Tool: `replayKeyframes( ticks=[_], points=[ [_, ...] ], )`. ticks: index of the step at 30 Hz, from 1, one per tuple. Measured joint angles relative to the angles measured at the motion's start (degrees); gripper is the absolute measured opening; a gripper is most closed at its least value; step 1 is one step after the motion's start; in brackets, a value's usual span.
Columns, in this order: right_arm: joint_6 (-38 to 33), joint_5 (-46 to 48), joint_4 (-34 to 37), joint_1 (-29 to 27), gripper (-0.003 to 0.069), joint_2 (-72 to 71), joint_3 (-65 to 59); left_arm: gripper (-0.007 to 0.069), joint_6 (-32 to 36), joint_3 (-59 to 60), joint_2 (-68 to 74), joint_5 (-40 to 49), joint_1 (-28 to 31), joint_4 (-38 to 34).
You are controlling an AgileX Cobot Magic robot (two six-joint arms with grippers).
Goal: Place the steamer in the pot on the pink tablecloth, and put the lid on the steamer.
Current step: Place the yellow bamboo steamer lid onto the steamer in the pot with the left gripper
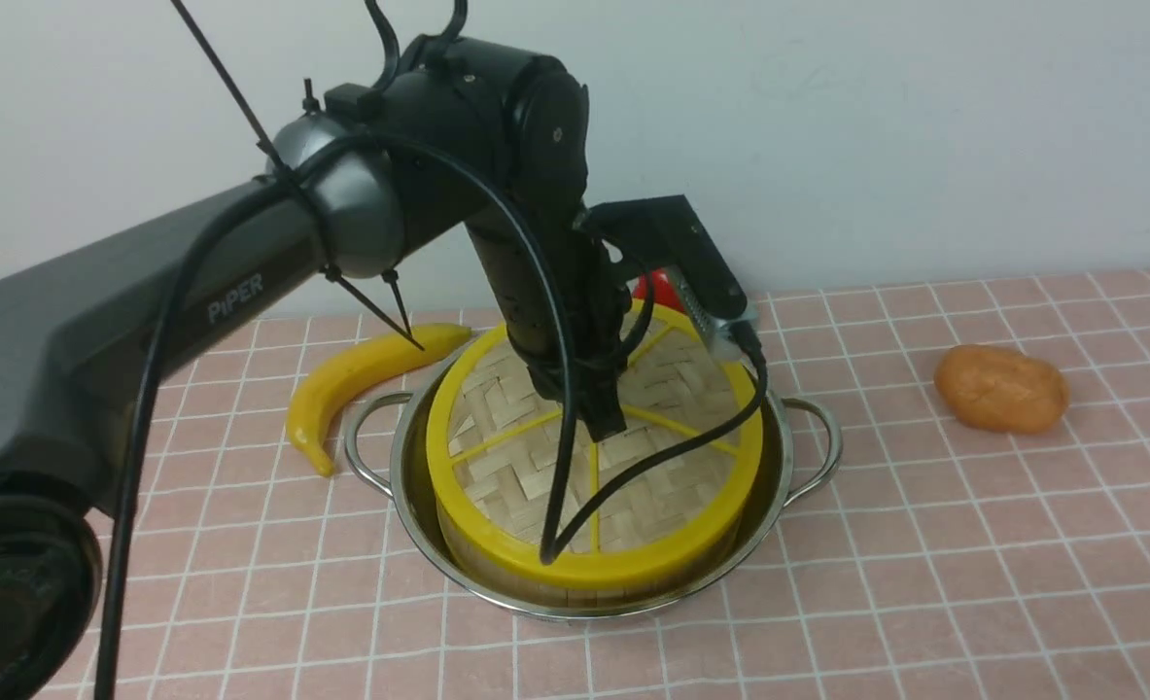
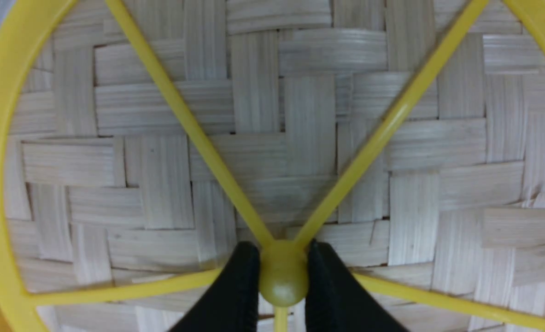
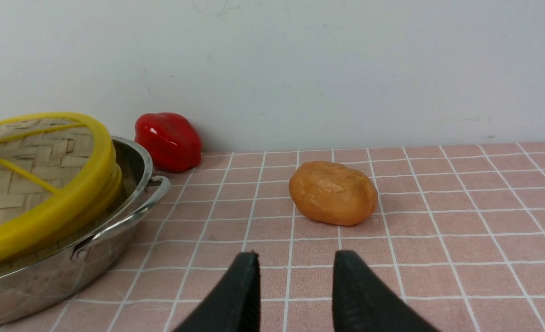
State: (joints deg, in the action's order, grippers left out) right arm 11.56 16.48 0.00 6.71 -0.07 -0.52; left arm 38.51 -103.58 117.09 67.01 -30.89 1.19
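The pot [image 1: 409, 486] stands on the pink tablecloth [image 1: 924, 544], a little towards its back edge and left of its middle, with its 2 wire handles pointing to the left and right edges. The steamer [image 1: 477, 569] sits inside the pot, only a strip of its pale wall showing between the pot's rim and the lid [image 1: 497, 457]. The lid covers the steamer's top, yellow rim over yellow rim. From the right wrist view it seems to lie slightly off to one side, though I cannot tell if it rests fully flat.

The left gripper [image 2: 284, 272] reaches straight down onto the lid's centre. Its 2 black fingers [image 2: 240, 286] press against either side of the small yellow knob where the spokes meet, so it is clamped on the lid.

The right gripper [image 3: 295, 276] hangs low over the cloth on the right side, jaws apart with nothing between them, pointing towards the back edge.

A banana [image 1: 361, 379] lies just beside the pot on the left, its far tip near the lid's rim. A red pepper [image 3: 167, 140] sits behind the pot by the wall at the back edge. An orange lump [image 1: 1002, 389], perhaps a potato, lies well apart from the pot towards the right edge
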Motion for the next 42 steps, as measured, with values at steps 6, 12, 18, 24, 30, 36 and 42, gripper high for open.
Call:
replayKeyframes(
  ticks=[6,12,18,24,30,36,42],
  points=[
    [0.0,0.0,0.0,0.0,0.0243,0.0,0.0,0.0117,-3.9,-0.74,0.26,-0.03,0.0,1.81],
    [0.0,0.0,0.0,0.0,0.0243,0.0,0.0,0.0117,-7.1,-6.23,0.3,3.13,0.0,1.69],
    [0.0,0.0,0.0,0.0,0.0243,0.0,0.0,0.0117,-7.05,-7.06,0.43,3.13,0.0,0.74],
    [0.0,0.0,0.0,0.0,0.0243,0.0,0.0,0.0117,-8.66,-7.06,0.15,3.18,0.0,0.04],
    [0.0,0.0,0.0,0.0,0.0243,0.0,0.0,0.0117,-10.22,-7.06,-0.36,3.18,0.0,0.26],
    [0.0,0.0,0.0,0.0,0.0243,0.0,0.0,0.0117,-13.4,-6.49,-0.36,3.24,0.0,1.99],
    [0.0,0.0,0.0,0.0,0.0243,0.0,0.0,0.0117,-15.5,-6.07,-0.36,3.24,0.0,1.61]
  ],
)
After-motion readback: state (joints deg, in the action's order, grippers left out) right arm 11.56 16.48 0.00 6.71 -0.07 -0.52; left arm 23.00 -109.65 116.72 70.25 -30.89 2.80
